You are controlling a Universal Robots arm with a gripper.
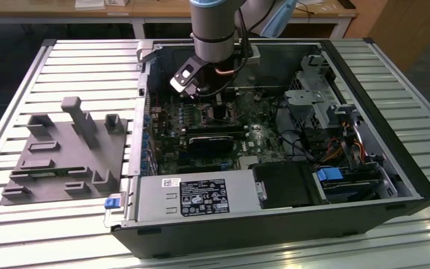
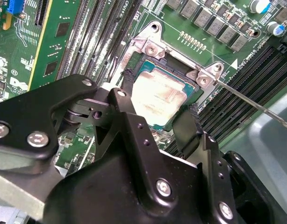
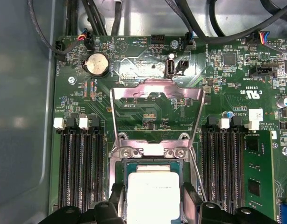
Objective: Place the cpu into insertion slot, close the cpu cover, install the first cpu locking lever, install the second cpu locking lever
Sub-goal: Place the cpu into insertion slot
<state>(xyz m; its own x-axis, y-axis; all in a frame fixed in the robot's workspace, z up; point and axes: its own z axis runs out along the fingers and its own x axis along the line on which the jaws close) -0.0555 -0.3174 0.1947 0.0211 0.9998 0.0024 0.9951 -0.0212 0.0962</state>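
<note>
The cpu [image 3: 153, 191], a silvery square chip, lies in the insertion slot [image 3: 150, 150], whose pale metal rim shows around it on the green board. My gripper [image 3: 153, 200] is straight over it, open, with a black finger [image 3: 116, 198] on either side of the chip. The second wrist view shows the same: the cpu [image 2: 157, 95] lies between the fingers [image 2: 186, 126] inside the insertion slot [image 2: 150, 46]. The cpu cover [image 3: 155, 89] is swung open and lies back past the slot. A thin wire lever [image 2: 255, 105] sticks out to one side. In the exterior view, my gripper [image 1: 213, 103] is low inside the open case.
Long black memory slots [image 3: 80, 163] flank the socket on both sides. A black card [image 1: 211, 140], a power supply [image 1: 196, 196] and a drive cage [image 1: 327, 112] crowd the case. A grey fixture [image 1: 65, 151] lies on the slatted table at the exterior view's left.
</note>
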